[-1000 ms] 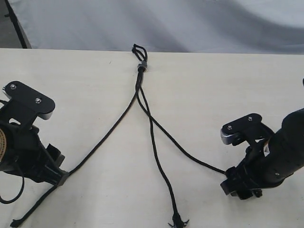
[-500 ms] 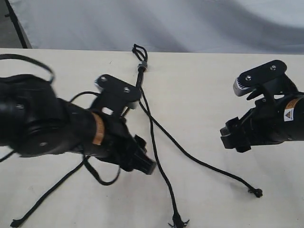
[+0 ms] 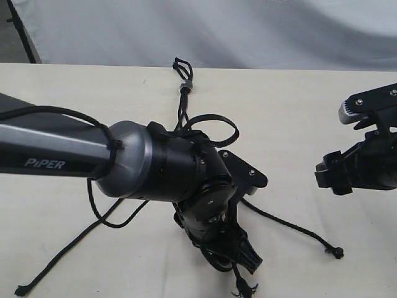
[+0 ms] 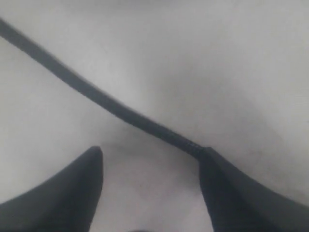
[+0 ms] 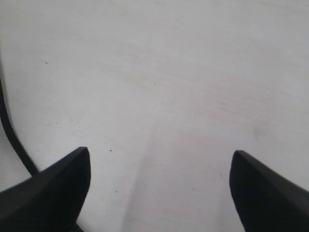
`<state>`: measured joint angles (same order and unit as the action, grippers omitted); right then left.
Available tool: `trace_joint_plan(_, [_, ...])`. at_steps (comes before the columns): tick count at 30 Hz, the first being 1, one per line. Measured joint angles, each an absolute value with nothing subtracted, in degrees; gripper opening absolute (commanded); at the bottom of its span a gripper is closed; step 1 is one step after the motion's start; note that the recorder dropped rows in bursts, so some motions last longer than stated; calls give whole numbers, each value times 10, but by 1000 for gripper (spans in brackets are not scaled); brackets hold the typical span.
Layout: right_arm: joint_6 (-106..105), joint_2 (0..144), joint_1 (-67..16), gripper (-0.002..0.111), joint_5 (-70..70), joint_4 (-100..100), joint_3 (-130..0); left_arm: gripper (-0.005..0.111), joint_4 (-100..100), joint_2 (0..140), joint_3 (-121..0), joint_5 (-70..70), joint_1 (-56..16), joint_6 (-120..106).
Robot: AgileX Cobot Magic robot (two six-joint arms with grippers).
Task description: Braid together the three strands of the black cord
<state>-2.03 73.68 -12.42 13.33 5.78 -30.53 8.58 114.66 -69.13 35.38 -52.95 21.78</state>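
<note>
This looks like a robotics lab test station. A pale cream worktop (image 3: 298, 112) stands before a plain grey-white cloth backdrop (image 3: 248, 31) across the top of the frame. A grey-and-black robot arm (image 3: 62, 152) lettered "PiPER" reaches in from the left, and a second black arm (image 3: 372, 171) from the right edge.

- We see the left arm (image 3: 161, 167) covering most of the middle strand (image 3: 245, 288) down to its frayed tip.
- We find the right arm (image 3: 372, 167) cut off at the exterior view's edge.
- In the blurred left wrist view, we see a strand (image 4: 111, 104) pass behind one finger (image 4: 231, 193).
</note>
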Motion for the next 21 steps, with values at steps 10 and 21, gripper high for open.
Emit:
trace_joint_plan(10, [-20, 737, -124, 74, 130, 58, -305, 57, 66, 1132, -718, 361, -530, 214])
trace_joint_plan(21, [-19, 737, -124, 74, 130, 58, -305, 57, 36, 1175, -752, 364, -530, 235])
